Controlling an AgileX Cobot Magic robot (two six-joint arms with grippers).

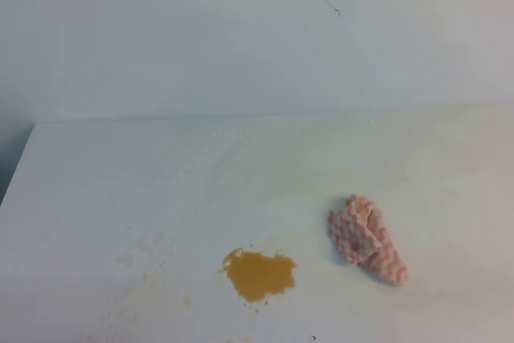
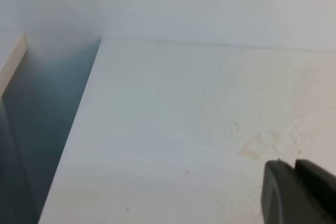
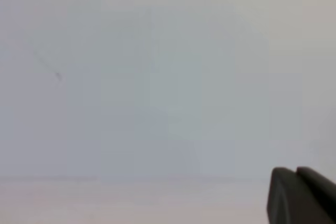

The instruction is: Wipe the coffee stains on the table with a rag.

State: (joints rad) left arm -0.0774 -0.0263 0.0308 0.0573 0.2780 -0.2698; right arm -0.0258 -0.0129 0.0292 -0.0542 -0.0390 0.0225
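Observation:
The coffee stains form an orange-brown blotch on the white table, near its front middle. Fainter tan specks lie to the left of it, and the left wrist view shows such smears too. A crumpled pink-and-white rag lies loose to the right of the blotch, apart from it. Neither arm shows in the high view. My left gripper hangs above the table's left part, fingers together, holding nothing. My right gripper faces the wall, fingers together and empty.
The table's left edge drops into a dark gap beside another pale surface. A plain white wall with a small dark mark rises behind the table's far edge.

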